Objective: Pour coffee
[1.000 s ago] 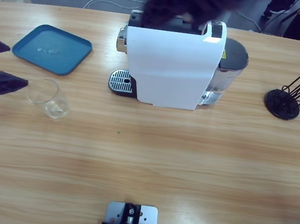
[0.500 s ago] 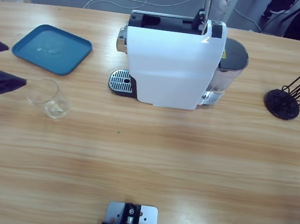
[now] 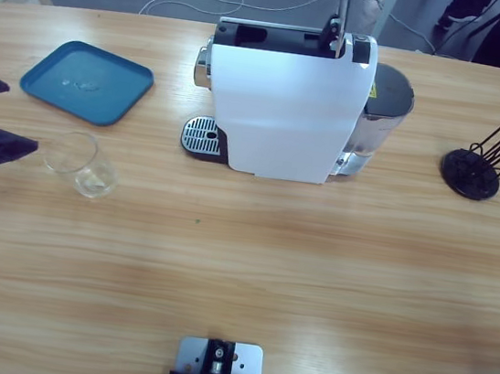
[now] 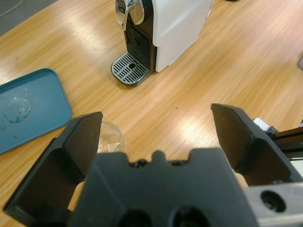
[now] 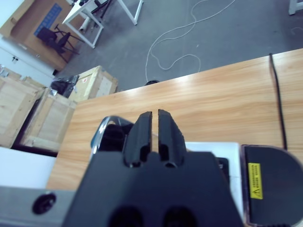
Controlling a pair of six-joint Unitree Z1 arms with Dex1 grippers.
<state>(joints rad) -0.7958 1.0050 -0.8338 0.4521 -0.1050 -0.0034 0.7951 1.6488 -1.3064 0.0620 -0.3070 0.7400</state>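
A clear tumbler (image 3: 81, 163) stands on the wooden table, left of the white coffee machine (image 3: 283, 108). No coffee shows in it, only a pale glint at its base. My left gripper (image 3: 21, 115) is open at the table's left edge, a short way from the glass. Along the left wrist, the open left gripper (image 4: 156, 118) frames the tumbler (image 4: 110, 139), which stands just inside the left jaw and partly behind it. Beyond lies the machine's drip grate (image 4: 129, 72). My right gripper (image 5: 152, 116) is shut on nothing, above the machine's top. It does not appear in the high view.
A blue tray (image 3: 87, 81) lies behind the tumbler. The machine's thin silver lever (image 3: 343, 6) stands raised. Its water tank (image 3: 385, 103) sits on the right side. A black wire capsule stand (image 3: 473, 172) is at the far right. Wooden crates (image 5: 45, 113) stand on the floor beyond the table.
A dark arm blurred over the machine's top has left the high view, and the lever now stands up. My left gripper has slid slightly left, away from the tumbler.
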